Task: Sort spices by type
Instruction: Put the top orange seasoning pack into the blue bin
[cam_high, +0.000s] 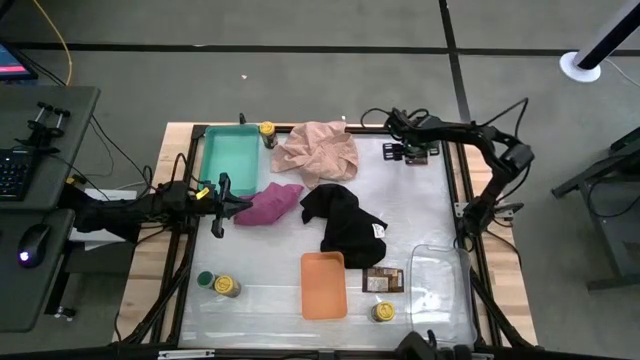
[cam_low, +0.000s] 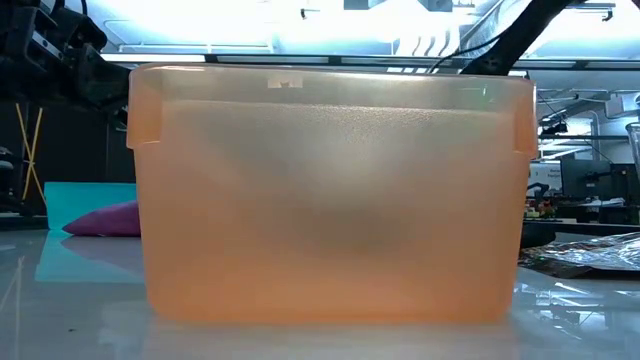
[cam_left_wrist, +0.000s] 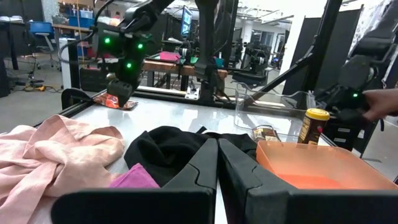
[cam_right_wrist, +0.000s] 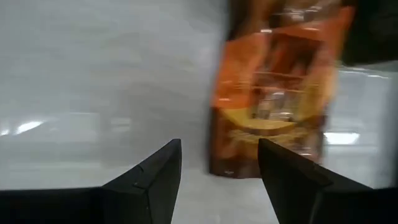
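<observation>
Right gripper (cam_right_wrist: 217, 171), fingers parted and holding nothing, poised over the orange-red packet (cam_right_wrist: 273, 99) at the upper right of the white table (cam_high: 400, 210) in the high view. In the right wrist view the packet fills the upper right of the frame, just beyond the two dark fingers (cam_right_wrist: 149, 177) and offset toward the right-hand one; it lies apart from both fingertips, though blur makes the gap hard to judge.

Handling, as a judgement: a flat foil-type sachet, light, pliable and probably slick. It would best be pinched across a free edge or its narrow width, since a grip on the flat face offers the fingers nothing to close on.

Left gripper (cam_left_wrist: 217, 165), fingers pressed together with nothing between them, waits at centre left of the high view beside the magenta cloth (cam_high: 268, 204).

Other spices: yellow-lidded jars at the top edge beside the teal tray (cam_high: 232, 158), at lower left, and at lower centre-right; a brown packet (cam_high: 383, 281) lies beside the orange tray (cam_high: 323, 287).
</observation>
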